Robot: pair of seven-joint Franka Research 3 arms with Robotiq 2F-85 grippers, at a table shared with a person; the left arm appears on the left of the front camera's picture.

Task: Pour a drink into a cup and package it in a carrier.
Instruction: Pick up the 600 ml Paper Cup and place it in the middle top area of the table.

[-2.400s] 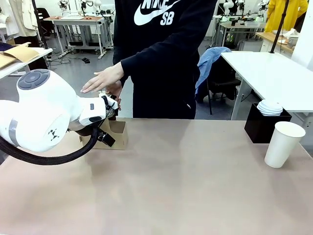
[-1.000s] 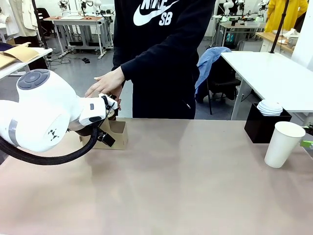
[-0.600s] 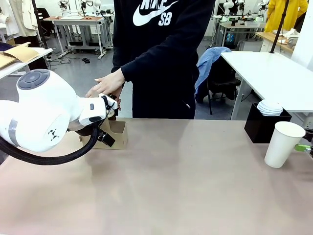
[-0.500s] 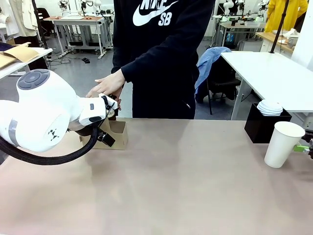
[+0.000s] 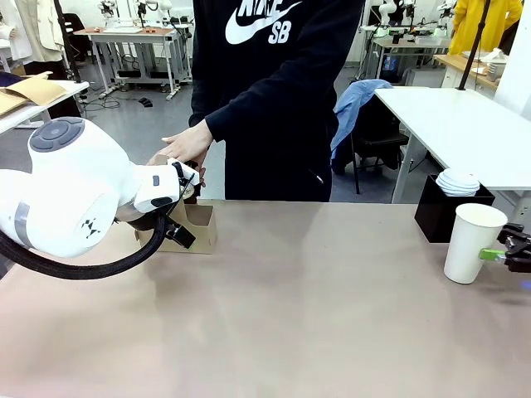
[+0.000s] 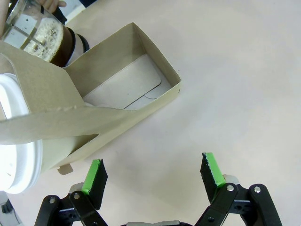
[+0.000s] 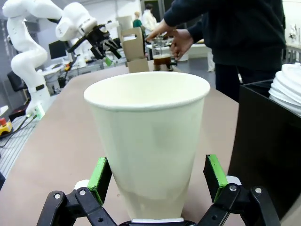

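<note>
The cup (image 5: 473, 243) stands upright and unlidded at the right edge of the tabletop (image 5: 315, 315), just in front of a black box (image 5: 438, 217) that carries a white stack (image 5: 458, 181). The right jaws are spread to their full width on either side of the cup's lower body. In the right wrist view the cup (image 7: 148, 141) sits centred between the green pads (image 7: 100, 174), and whether the pads touch its wall cannot be told. That placement reads as a grip being lined up low on the cup, where a squeeze would not crush the rim.

Far off to the left, the carrier (image 5: 195, 228) sits at the far side of the tabletop. A white lid (image 6: 11, 141) shows in one of its compartments, and the one beside it is free. Behind it stands the glass press jug (image 6: 37, 35), with the drink (image 7: 162, 60) dark in its base. The person's hand (image 5: 187, 143) rests over the jug's top, probably to steady or press it. The left jaws hang wide open and hold nothing, above bare tabletop just beside the carrier (image 6: 127, 94), likely waiting clear of the person.
</note>
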